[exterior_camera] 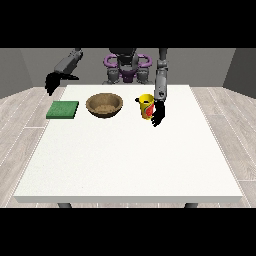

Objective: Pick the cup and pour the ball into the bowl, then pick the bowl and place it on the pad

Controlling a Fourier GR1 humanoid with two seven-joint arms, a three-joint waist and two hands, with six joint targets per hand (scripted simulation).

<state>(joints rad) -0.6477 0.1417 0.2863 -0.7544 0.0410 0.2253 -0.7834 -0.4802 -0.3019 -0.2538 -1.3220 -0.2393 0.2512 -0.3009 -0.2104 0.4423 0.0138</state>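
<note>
On the white table [125, 160] the brown bowl [104, 105] sits far-centre, the green pad [63, 110] to its left. The yellow cup [146, 106] stands upright, right of the bowl. The hand at the view's right [159, 114] is just beside the cup's right; whether its fingers are spread, I cannot tell. The hand at the view's left [52, 82] hangs well apart.
</note>
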